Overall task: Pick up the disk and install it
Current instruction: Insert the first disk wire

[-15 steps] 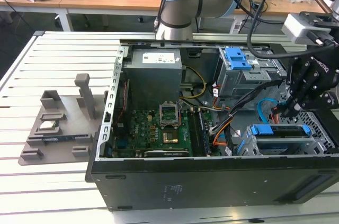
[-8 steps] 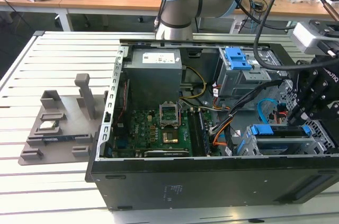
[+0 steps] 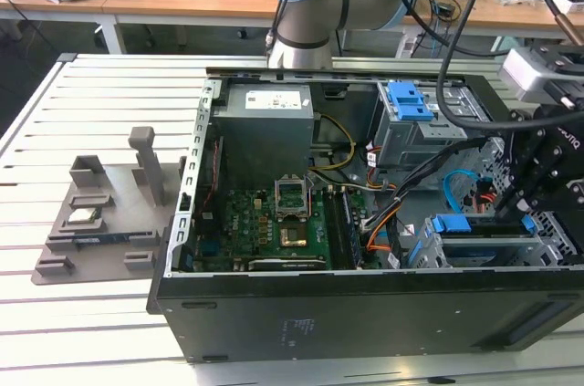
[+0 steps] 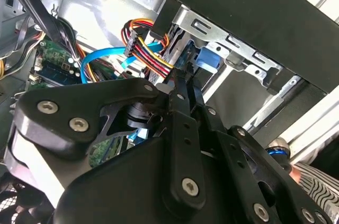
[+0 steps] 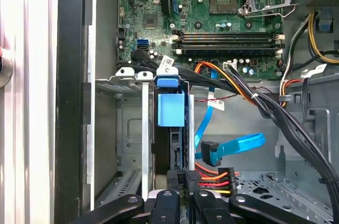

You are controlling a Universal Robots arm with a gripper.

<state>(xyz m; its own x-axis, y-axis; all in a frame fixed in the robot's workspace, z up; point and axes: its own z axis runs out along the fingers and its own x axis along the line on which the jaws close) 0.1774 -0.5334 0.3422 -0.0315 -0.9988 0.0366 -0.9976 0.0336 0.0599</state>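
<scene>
Gripping disk edge, fingers partly hidden

Arm: silver-grey tubular joints with pale blue end caps; black cables trailing alongside. Gripper: matte black, flat plate linkages, narrow black fingers, silver socket-head screws at pivots; white housing behind.

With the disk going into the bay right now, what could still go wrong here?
The disk, standing on edge in the drive bay, could jam if it tilts against the bay's metal rails. The loose blue data cable and red-yellow power cables lie right beside the gripper and could be snagged or pinched.
</scene>
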